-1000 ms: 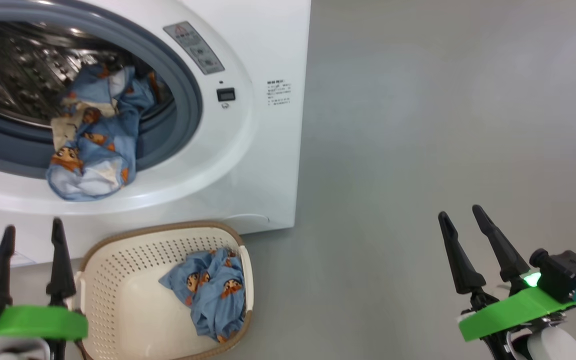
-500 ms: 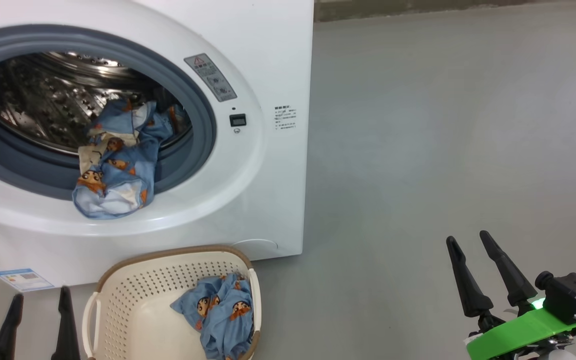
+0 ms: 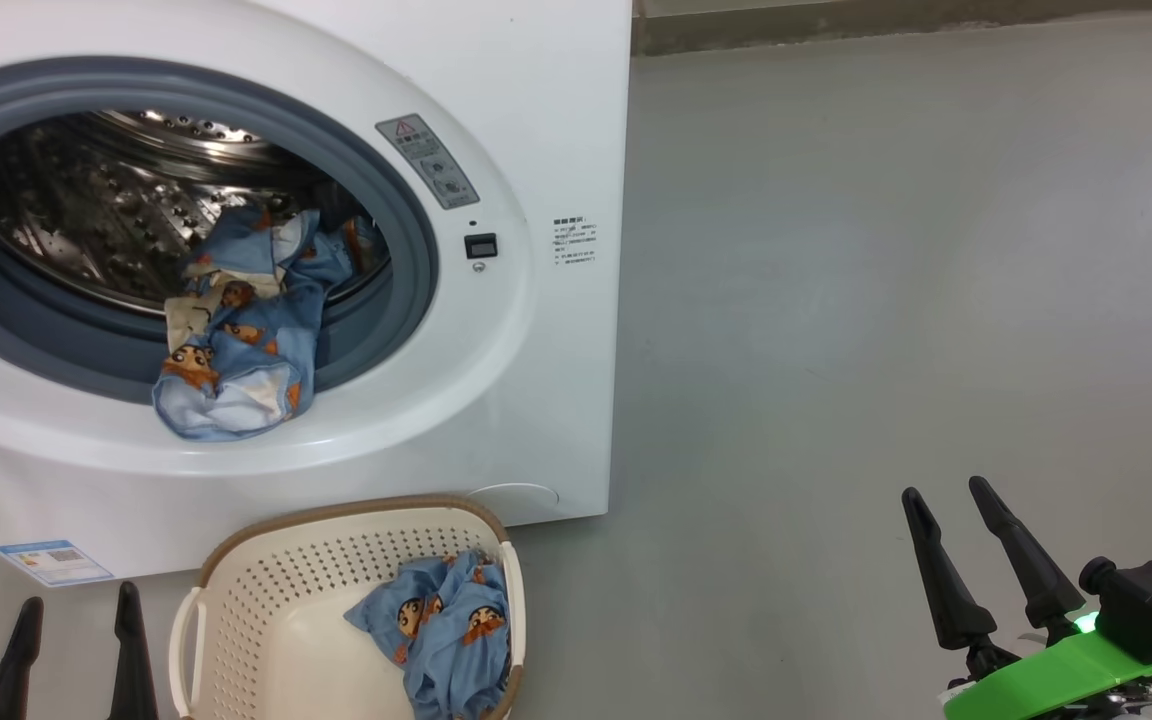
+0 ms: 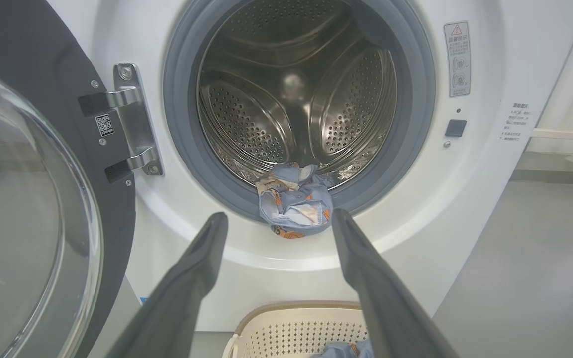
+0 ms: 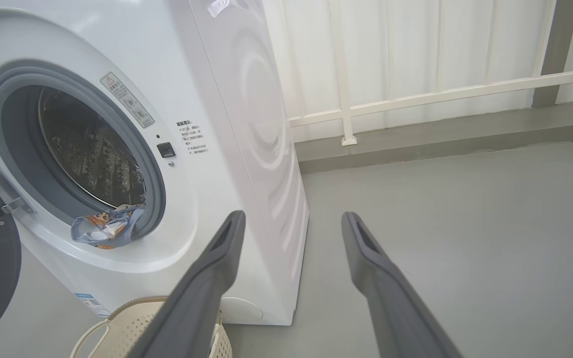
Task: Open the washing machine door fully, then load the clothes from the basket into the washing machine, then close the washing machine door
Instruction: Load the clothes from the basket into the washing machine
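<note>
Round black-rimmed glass washing machine door [image 4: 28, 199] is standing open at nine o'clock, left wrist view. Left pincer [image 3: 78, 600] is hanging spread, empty, at eight o'clock, head view. Light blue cartoon-printed clothes [image 3: 236, 350] are draping over the grey seal [image 3: 406, 270] of the big white washing machine [image 3: 546, 120]; more are lying in the cream perforated plastic basket [image 3: 266, 590] at seven o'clock. Right pincer [image 3: 946, 490] is hanging spread, empty, at four o'clock.

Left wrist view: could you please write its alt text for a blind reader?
A white washing machine, door swung open at left, has a blue printed garment hanging over its lower seal. The open left gripper points at it, above a cream basket.
</note>
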Motion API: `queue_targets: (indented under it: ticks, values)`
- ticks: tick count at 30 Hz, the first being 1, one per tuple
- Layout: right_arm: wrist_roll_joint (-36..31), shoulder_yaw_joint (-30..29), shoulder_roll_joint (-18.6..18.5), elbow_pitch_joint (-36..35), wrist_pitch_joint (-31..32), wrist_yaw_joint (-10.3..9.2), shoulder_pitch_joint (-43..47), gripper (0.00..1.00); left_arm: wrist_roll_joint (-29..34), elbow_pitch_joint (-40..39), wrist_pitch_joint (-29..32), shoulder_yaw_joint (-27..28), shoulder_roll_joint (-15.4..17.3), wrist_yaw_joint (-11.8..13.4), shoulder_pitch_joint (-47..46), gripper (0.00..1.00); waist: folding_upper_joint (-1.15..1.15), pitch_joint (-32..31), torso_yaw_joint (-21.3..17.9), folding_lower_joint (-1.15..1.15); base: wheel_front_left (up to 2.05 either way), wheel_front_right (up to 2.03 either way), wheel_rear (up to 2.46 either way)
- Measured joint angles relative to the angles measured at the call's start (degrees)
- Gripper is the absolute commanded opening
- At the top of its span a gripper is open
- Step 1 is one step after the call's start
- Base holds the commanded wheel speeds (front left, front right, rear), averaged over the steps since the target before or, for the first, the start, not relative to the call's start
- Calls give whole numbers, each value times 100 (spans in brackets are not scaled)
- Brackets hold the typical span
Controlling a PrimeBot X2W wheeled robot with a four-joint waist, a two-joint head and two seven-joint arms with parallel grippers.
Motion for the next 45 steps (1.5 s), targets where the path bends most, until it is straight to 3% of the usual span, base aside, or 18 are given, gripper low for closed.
queue_targets:
  ticks: [13,26,45]
  values:
    - [0,3,20,-18,0,0,-8,100,94,188,1,-132,2,0,-60,100,0,169,-34,0,0,0,0]
    - [-31,-8,189,-71,0,0,-313,100,-77,901,4,-308,285,0,-1124,100,0,716,-106,0,0,0,0]
    - [-101,13,488,-149,0,0,-904,100,-498,2839,4,-683,950,0,-3106,100,0,1768,-332,1,0,0,0]
